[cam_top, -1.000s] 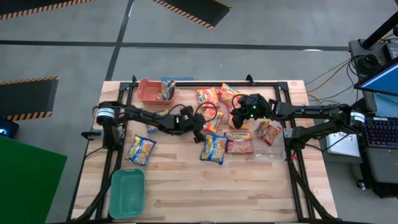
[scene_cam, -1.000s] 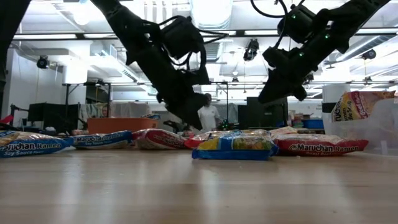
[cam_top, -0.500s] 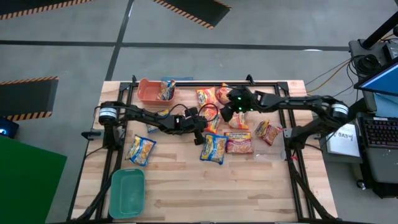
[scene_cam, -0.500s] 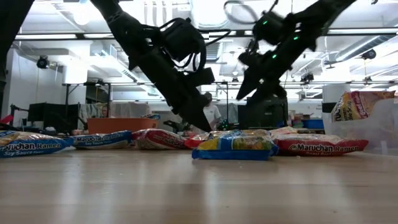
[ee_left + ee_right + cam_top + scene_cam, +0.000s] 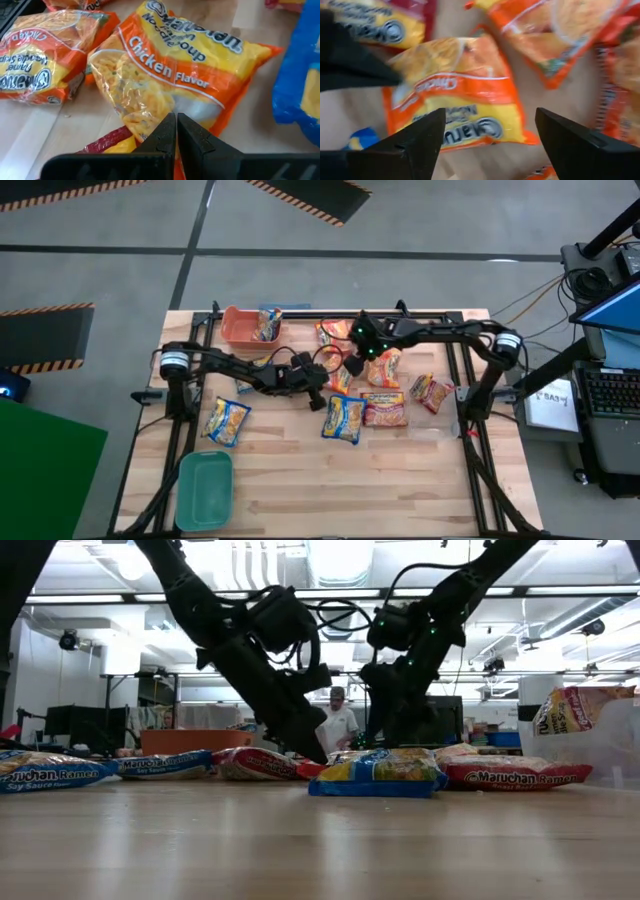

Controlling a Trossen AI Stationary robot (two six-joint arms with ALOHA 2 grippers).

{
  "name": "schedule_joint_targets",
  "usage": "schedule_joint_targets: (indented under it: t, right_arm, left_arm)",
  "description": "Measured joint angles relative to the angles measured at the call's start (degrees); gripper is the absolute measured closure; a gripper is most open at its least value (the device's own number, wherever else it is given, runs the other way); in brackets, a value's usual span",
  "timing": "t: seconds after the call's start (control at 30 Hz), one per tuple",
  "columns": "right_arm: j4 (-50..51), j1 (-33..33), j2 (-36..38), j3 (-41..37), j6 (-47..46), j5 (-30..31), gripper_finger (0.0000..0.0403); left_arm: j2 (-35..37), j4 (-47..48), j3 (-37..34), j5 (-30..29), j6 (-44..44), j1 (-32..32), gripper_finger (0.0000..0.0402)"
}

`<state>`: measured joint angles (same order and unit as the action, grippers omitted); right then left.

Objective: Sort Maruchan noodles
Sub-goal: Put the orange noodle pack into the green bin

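Several Maruchan noodle packets lie flat mid-table. My left gripper (image 5: 322,387) is shut, its tips at an orange Chicken Flavor packet (image 5: 190,70), also seen in the high view (image 5: 343,376). A red packet's edge (image 5: 107,143) shows beside the fingers. My right gripper (image 5: 490,117) hangs open above that same orange packet (image 5: 455,100), a finger on either side and clear of it. In the low view the left gripper (image 5: 312,748) slants down to the packets and the right gripper (image 5: 375,725) hangs just behind. An orange bin (image 5: 240,328) holds one packet (image 5: 267,326). My left gripper has its shut fingertips (image 5: 175,122) at the clear-plastic end (image 5: 150,112) of the orange packet, slanting down from the table's left. The packet lies flat on the table. Whether the tips press on it I cannot tell.
A teal bin (image 5: 205,490) stands at the near left. Blue-yellow packets (image 5: 227,420) (image 5: 343,417), a red one (image 5: 385,409) and orange ones (image 5: 333,332) (image 5: 385,366) lie around the grippers. Another packet (image 5: 432,392) sits at the right. A person (image 5: 340,728) stands in the room behind.
My right gripper has swung toward the table's left, over the orange packet beside the left gripper, tipped further down and opened wide. My left gripper has sunk a little toward the packets, staying shut. No packet has moved.
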<state>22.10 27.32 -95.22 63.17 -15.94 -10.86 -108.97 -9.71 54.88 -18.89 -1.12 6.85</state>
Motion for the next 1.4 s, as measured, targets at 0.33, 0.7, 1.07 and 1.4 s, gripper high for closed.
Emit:
schedule_joint_targets:
  t: [0.33, 0.7, 1.07, 1.4]
  right_arm:
    - [1.61, 3.51, 1.12, -1.69, 1.0, -4.64, 0.0094]
    - [-6.65, 4.49, -2.69, -4.95, -1.36, -11.36, 0.0094]
    - [-16.1, 4.59, -7.83, -4.63, -3.56, -18.7, 0.0115]
    - [-17.85, 4.45, -7.44, -4.69, -3.31, -23.75, 0.0197]
  left_arm:
    - [-2.44, -6.08, -2.13, -0.33, -3.26, 0.94, 0.0402]
    - [-4.46, -8.61, -2.05, -0.63, -3.96, 0.95, 0.0402]
    - [-4.52, -8.9, -2.13, -0.18, -3.96, 0.95, 0.0402]
    - [-4.68, -10.6, -2.26, 0.0, -3.93, 0.92, 0.0402]
